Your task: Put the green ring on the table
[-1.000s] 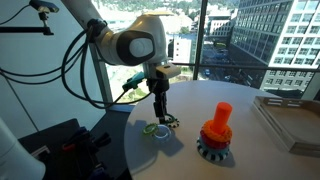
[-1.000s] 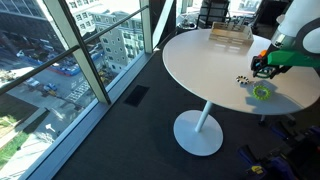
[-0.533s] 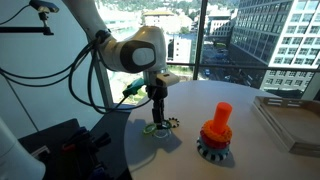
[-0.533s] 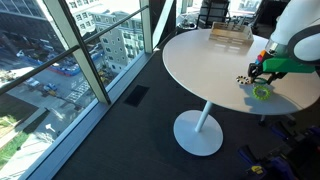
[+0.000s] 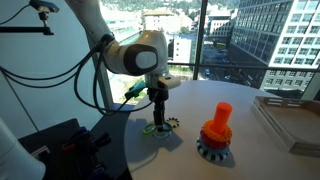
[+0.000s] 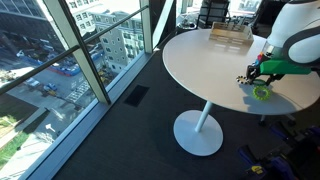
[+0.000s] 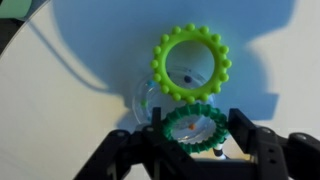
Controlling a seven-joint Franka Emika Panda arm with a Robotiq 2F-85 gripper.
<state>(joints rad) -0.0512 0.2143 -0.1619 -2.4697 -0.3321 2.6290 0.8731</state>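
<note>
End effector [image 7: 193,140] low over the white counter [image 7: 60,110], jaws parted, gripping a ring. Lime green ring [image 7: 163,65] lies partly on a clear ring just beyond the fingertips, clear of both. A smaller dark green toothed ring [image 7: 178,125] is held between the jaws. In an exterior view, the green ring [image 6: 262,92] lies near the counter edge.

— How is the arm [image 5: 133,54] held?
— It is bent over, the wrist [image 5: 157,92] pointed straight down.
— And the jaws?
— They are seen spread wide apart in the wrist view, a dark green ring held between them.
</note>
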